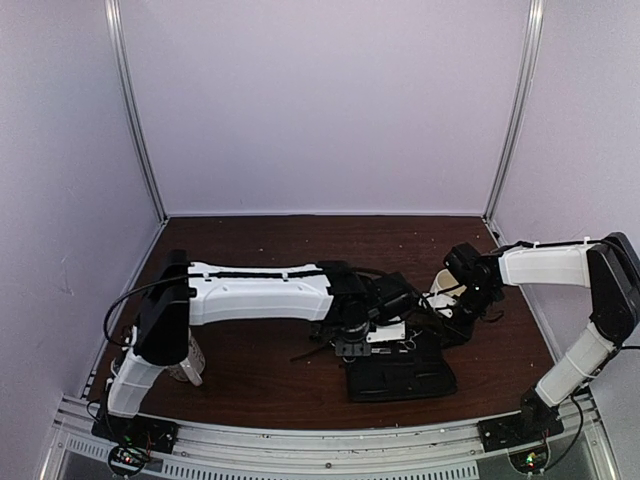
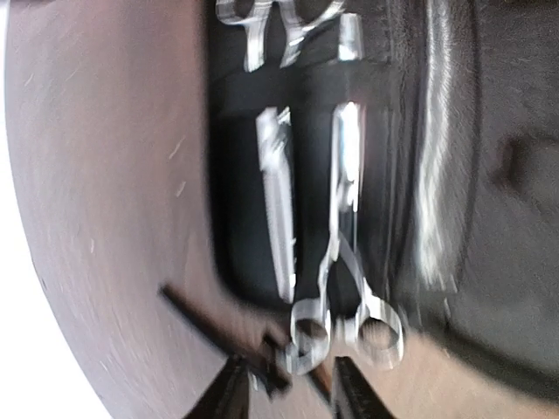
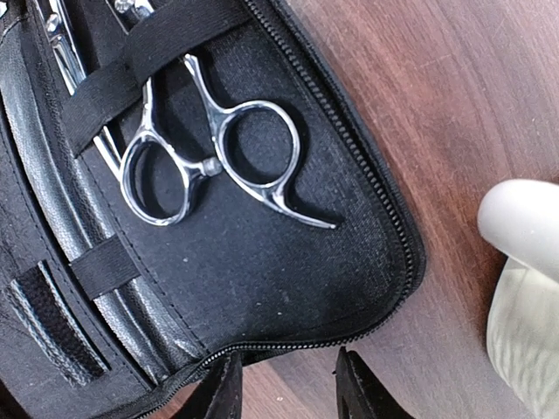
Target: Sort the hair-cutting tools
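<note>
We find the left claw point(image 2: 294, 397) with its two fingers parted and nothing visible between them. It is poised at the near rim of the open black case point(image 2: 244, 227), which lies on the brown table point(image 1: 260, 250). The left wrist view is blurred, so fine contact cannot be judged. Just beyond the fingertips lie scissors tucked under the case's elastic band. Their ring handles sit at the case's edge nearest the claw and their blades point away across the black lining. We cannot tell whether the rings touch either finger. Beside those blades rests a flat silver strip point(image 2: 278, 201), too smeared to identify. A thin black clip point(image 2: 218, 330) lies on the bare wood, slanting in towards the left finger of that claw. We record the right claw point(image 3: 288, 393) likewise with its fingers separated and gripping nothing. Its tips hover at the zipped corner of the case, over the table edge of it. The other scissors point(image 3: 210, 166) are tucked under the same elastic band point(image 3: 131, 65) inside the case. Their rings face the claw but stand clear of it, with bare lining between. A white mug point(image 3: 524, 288) stands just behind that claw, off the case.
</note>
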Robot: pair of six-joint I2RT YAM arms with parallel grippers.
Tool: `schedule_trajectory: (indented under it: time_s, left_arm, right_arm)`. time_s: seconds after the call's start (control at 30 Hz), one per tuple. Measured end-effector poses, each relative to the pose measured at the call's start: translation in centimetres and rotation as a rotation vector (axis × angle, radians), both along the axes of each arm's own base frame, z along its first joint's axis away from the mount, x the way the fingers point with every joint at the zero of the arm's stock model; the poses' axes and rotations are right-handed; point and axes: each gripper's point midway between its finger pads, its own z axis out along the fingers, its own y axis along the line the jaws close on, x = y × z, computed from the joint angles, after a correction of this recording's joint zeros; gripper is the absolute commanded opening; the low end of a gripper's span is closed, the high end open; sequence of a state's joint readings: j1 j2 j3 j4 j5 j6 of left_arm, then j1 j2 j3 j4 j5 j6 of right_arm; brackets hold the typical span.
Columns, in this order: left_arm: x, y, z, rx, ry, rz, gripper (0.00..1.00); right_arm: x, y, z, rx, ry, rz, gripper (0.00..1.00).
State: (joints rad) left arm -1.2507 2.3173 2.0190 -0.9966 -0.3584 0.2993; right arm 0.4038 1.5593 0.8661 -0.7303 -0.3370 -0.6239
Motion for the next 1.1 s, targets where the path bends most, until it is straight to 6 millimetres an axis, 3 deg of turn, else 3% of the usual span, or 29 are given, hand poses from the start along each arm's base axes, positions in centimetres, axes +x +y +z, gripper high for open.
schedule_trajectory:
  time_s: [0.1,0.23,0.3,0.43,0.67,1.1]
  left_arm:
    - [-0.5,2.0,2.9,-0.097,0.040,0.095,0.47]
    - [-0.1,4.9,5.5,-0.273,0.174,0.282,0.48]
    - [0.6,6.1,5.3,-0.352,0.261,0.393,0.48]
    - [1.4,7.3,2.9,-0.402,0.396,0.549,0.43]
    - [0.4,5.2,1.0,-0.501,0.625,0.640,0.38]
    - [0.3,2.2,-0.6,-0.547,0.722,0.587,0.37]
  right_arm:
    - [-0.1,0.0,0.0,0.000,0.002,0.000,0.39]
    - [-0.2,0.0,0.0,0.000,0.007,0.000,0.40]
    - [-0.2,0.0,0.0,-0.001,0.008,0.001,0.40]
    - [-0.2,0.0,0.0,-0.001,0.009,0.001,0.40]
    - [-0.3,0.1,0.0,-0.001,0.010,0.004,0.40]
    - [-0.5,1.0,0.0,0.003,-0.001,0.036,0.40]
